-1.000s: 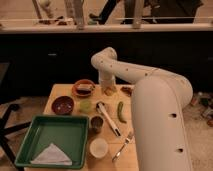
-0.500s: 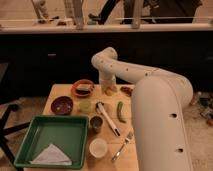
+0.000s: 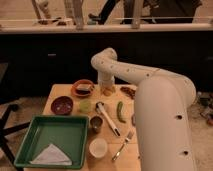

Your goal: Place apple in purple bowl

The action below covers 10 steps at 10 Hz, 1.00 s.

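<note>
While the gripper (image 3: 107,90) sits clenched low over the table's far edge, the purple bowl (image 3: 62,105) waits empty, well apart.

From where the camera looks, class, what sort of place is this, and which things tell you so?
Probably an office kitchenette or cafe area: a small wooden table holds the purple bowl, a fork and a green tray before a dark counter. The shut gripper hangs over the table's far side.
</note>
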{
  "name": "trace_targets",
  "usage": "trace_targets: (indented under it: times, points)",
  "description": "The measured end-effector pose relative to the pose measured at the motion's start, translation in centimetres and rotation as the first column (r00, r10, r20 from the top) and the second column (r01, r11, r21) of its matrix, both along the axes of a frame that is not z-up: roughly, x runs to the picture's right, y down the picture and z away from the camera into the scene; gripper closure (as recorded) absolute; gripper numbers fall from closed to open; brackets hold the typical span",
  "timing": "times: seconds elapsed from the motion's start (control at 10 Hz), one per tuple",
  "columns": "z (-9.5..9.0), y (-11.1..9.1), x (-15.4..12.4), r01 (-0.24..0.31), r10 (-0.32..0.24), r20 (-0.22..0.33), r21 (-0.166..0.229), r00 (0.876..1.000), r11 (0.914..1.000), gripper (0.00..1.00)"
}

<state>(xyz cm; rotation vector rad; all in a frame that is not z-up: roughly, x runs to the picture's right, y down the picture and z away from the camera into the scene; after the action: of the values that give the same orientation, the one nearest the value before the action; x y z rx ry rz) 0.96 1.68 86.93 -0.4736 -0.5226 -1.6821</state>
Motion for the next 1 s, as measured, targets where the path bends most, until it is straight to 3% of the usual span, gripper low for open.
trace_targets:
  times: [0.5,1.0]
  points:
    - [-2.3,-0.1,-6.2,0.080,-0.086,0.130,0.045,0.988,0.9958,1.00]
    - [-3.5,0.3,-11.4,0.129,-0.142,0.200,0.073,0.969,0.9889,1.00]
